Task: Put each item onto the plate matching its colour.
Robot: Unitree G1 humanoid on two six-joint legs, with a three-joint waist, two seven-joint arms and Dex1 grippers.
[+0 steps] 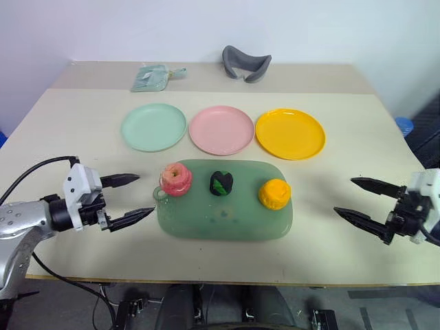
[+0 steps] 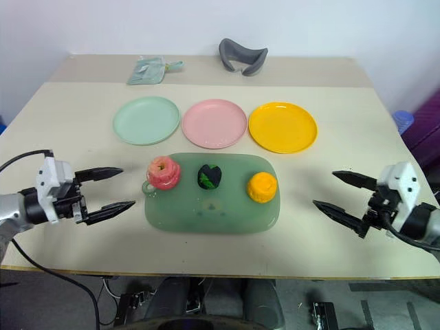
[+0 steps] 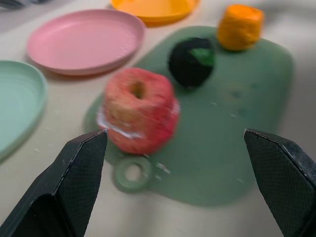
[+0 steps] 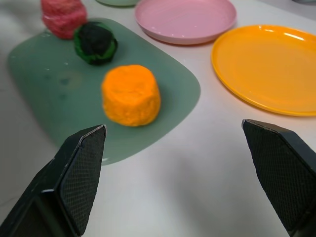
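No writing shows anywhere. Apple (image 1: 176, 179), black lump (image 1: 221, 183) and orange lump (image 1: 274, 193) sit on the tray (image 1: 227, 223); left gripper (image 1: 135, 197) at nine o'clock and right gripper (image 1: 354, 199) at three hang with fingers apart, empty.

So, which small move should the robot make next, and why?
Probably ease the open left gripper forward around the pink-red apple. All three items still sit on the green tray, all plates are bare, and the apple lies just ahead of this gripper, with the pink plate right behind it.
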